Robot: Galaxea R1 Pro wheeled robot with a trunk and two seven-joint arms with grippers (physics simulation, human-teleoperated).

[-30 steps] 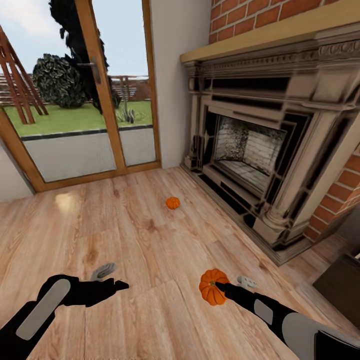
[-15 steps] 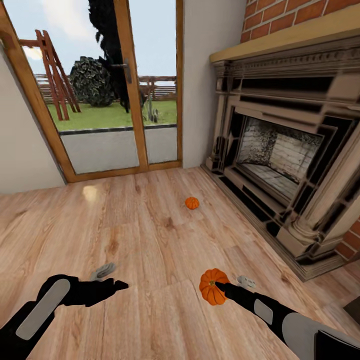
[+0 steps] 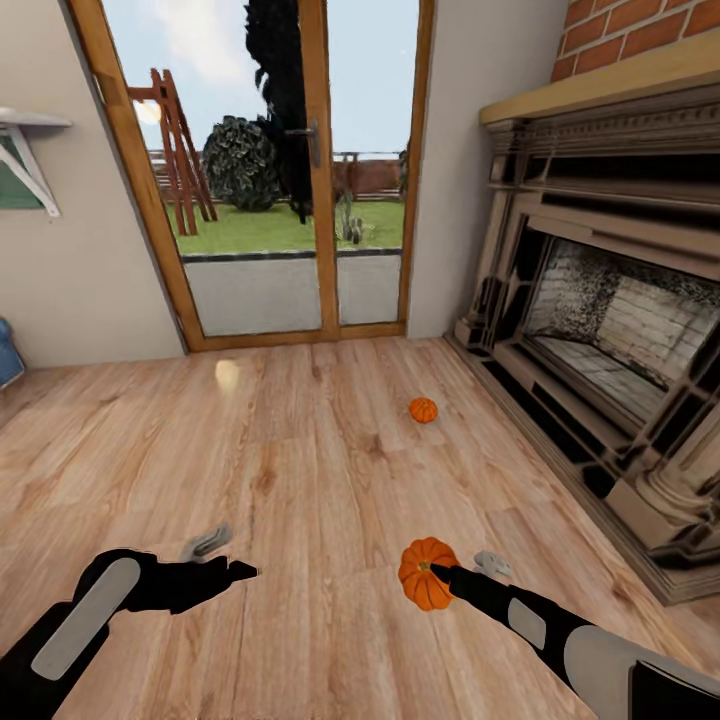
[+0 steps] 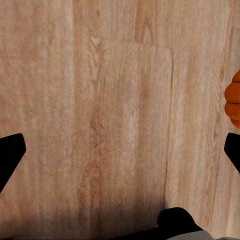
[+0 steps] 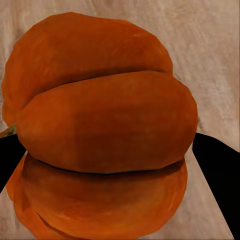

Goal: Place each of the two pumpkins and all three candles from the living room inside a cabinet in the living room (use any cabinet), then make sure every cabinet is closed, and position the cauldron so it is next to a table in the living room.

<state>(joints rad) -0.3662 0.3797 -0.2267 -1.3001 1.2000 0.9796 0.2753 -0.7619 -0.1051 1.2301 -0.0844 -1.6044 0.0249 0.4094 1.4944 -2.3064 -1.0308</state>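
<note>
Head view, nearest first: the right tool (image 3: 432, 575) is clamped on a ribbed orange pumpkin (image 3: 426, 572), carried low over the wooden floor (image 3: 320, 470), presumably so it can travel to a cabinet. Right wrist view confirms the grip, the pumpkin (image 5: 102, 130) swelling between the dark fingers (image 5: 215, 160). The left tool (image 3: 222, 558) hangs spread wide and empty beside it, free for the next pickup; in the left wrist view its fingertips (image 4: 10, 155) stand well apart over bare boards, with the carried pumpkin (image 4: 233, 102) at the frame's edge. Farther on, the second pumpkin (image 3: 423, 410) sits on the floor near the fireplace (image 3: 610, 330), awaiting collection. Beyond lie the glass patio doors (image 3: 300, 200) and the garden.
</note>
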